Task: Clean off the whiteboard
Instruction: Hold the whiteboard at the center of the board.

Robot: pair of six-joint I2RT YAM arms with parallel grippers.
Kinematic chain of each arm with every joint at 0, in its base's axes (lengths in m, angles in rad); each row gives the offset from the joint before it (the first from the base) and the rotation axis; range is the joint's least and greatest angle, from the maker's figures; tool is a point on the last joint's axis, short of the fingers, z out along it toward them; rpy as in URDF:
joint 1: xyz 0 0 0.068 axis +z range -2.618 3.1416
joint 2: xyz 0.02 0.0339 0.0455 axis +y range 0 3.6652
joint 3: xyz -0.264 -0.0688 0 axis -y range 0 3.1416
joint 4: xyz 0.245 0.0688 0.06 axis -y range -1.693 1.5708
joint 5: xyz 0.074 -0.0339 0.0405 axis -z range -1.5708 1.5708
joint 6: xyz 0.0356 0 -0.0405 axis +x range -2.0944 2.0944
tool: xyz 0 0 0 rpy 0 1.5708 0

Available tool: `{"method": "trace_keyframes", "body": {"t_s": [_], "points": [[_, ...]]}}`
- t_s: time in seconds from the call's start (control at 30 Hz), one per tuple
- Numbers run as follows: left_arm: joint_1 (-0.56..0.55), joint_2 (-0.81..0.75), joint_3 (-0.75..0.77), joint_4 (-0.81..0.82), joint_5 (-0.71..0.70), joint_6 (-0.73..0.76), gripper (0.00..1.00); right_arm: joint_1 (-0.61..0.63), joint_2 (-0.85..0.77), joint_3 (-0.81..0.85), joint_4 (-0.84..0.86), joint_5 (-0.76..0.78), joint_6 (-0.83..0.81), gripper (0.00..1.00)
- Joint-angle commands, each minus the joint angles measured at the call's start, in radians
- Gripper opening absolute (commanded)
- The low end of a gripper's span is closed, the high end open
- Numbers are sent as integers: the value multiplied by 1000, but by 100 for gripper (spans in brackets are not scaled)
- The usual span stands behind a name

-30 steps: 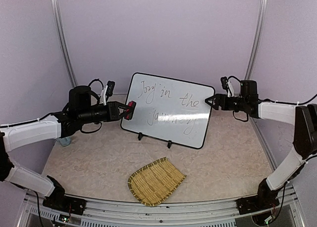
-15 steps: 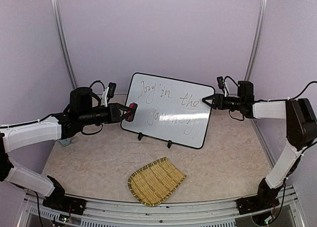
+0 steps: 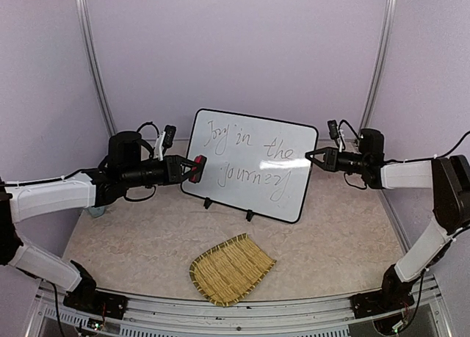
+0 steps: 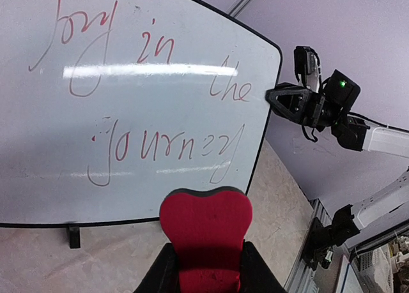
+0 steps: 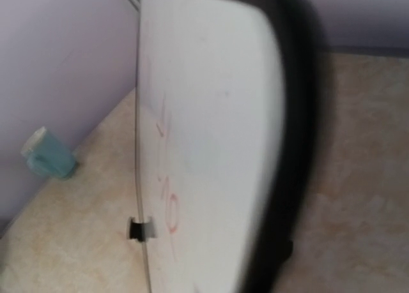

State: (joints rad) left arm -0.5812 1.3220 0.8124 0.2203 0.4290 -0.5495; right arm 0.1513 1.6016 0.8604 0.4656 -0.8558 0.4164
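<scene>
1. Nearest, a woven straw mat (image 3: pixel 231 269) lies flat on the speckled bench (image 3: pixel 132 241).
2. My left gripper (image 3: pixel 187 168) hovers just left of the whiteboard (image 3: pixel 253 142), ready to wipe, its jaws clamped on a red heart-shaped foam eraser (image 4: pixel 204 219).
3. The whiteboard stands mid-bench on two black feet. It is glossy, and the script is unwiped.
4. My right gripper (image 3: pixel 308 158) meets its right rim, likely to brace it. Whether those jaws grip, I cannot tell.

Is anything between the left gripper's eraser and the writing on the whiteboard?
Nothing visible does. The left gripper holds the red eraser by the left edge of the whiteboard, and the written face lies open ahead of it.
</scene>
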Motion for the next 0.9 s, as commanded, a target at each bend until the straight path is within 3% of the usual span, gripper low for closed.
{"method": "trace_keyframes", "body": {"t_s": [0.0, 0.13, 0.27, 0.6, 0.87], "points": [[-14, 21, 7, 33, -4, -3, 29, 12, -91, -35, 37, -12, -4, 15], [-16, 30, 13, 31, -15, -1, 29, 53, -130, -42, -15, 43, -48, 4], [-16, 38, 33, 15, -29, -2, 29, 85, -162, -61, -46, 94, -70, 1], [-11, 75, 180, -101, -100, 46, 28, 133, -260, -141, -80, 218, -112, 0], [60, 132, 309, -151, -176, 63, 29, 176, -338, -158, -138, 280, -112, 0]]}}
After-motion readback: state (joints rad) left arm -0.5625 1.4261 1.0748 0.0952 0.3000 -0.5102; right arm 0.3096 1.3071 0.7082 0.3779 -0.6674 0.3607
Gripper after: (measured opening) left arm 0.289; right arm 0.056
